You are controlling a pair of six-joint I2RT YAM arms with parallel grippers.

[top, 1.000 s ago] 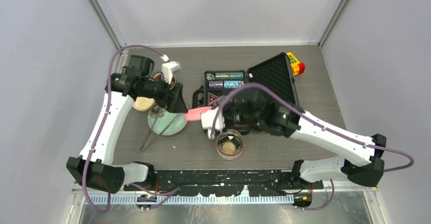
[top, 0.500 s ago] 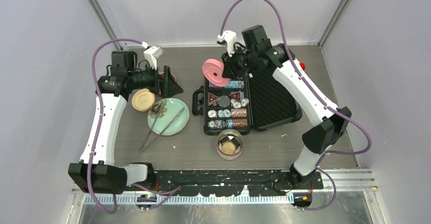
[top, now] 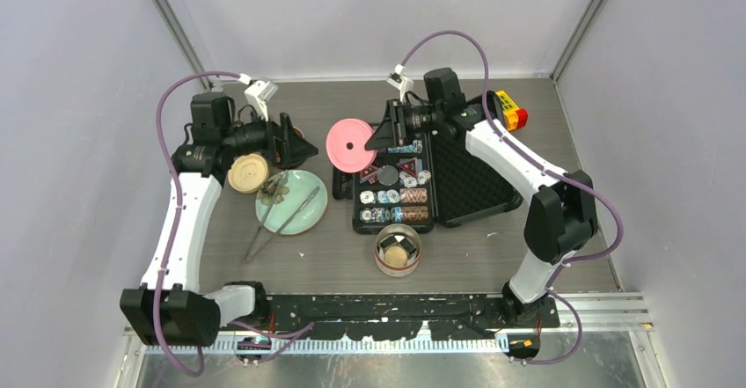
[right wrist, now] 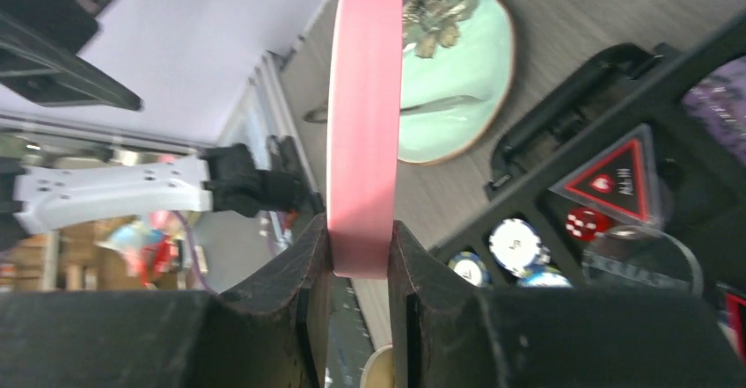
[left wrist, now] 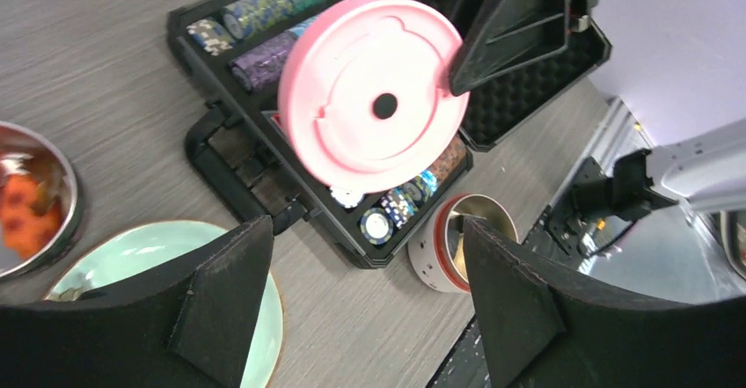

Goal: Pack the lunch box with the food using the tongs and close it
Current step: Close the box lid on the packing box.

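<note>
Two tubs make up the lunch box, and we see both uncovered. The pale tub [top: 398, 270] stands at the near side of the bench [top: 475, 247], just in front of the black chip case [top: 453, 186], with a tan piece and a dark piece [top: 398, 250] inside. The steel tub [left wrist: 48, 155] sits at the far left, beneath the left arm, and has orange sausages [left wrist: 22, 219] in it.

The right gripper [right wrist: 359, 228] pinches the pink lid [right wrist: 362, 98] by its rim. It holds the lid roughly flat in the air over the left end of the case, with the flat face turned up. That left gripper hangs with its fingers [left wrist: 220, 300] spread wide and nothing between them.

The cream lid [top: 249, 173] lies flat on the bench just beside the mint-green plate [top: 306, 217]. The tongs [top: 283, 223] lie slantwise, one end on the plate and the other out on the bench, touched by neither gripper.
</note>
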